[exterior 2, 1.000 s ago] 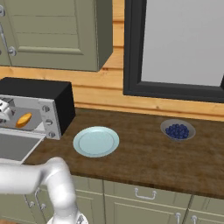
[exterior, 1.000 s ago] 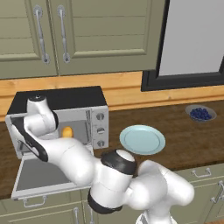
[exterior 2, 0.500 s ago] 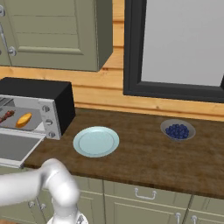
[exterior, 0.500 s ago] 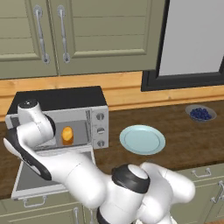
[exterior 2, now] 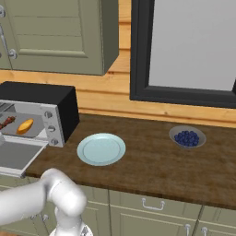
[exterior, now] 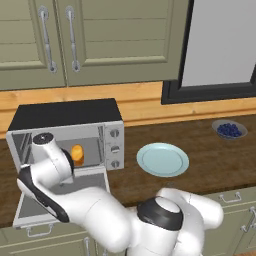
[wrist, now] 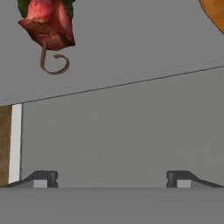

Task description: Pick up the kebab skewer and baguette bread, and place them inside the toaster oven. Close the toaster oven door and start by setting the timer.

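Gripper (wrist: 111, 177) drawn back from toaster oven (exterior: 65, 131), fingers spread, baguette bread (exterior: 76, 152) unmoved inside

Arm: glossy white rounded shells, bulbous at the joints — dark grey cap on the near joint, a black band along one link, a small dark disc on the link end nearest the toaster oven (exterior: 65, 135). Fingertips (wrist: 43, 178): small, dark, wedge-shaped.

Arm hides kebab skewer (wrist: 46, 26), seemingly edge-cropped.
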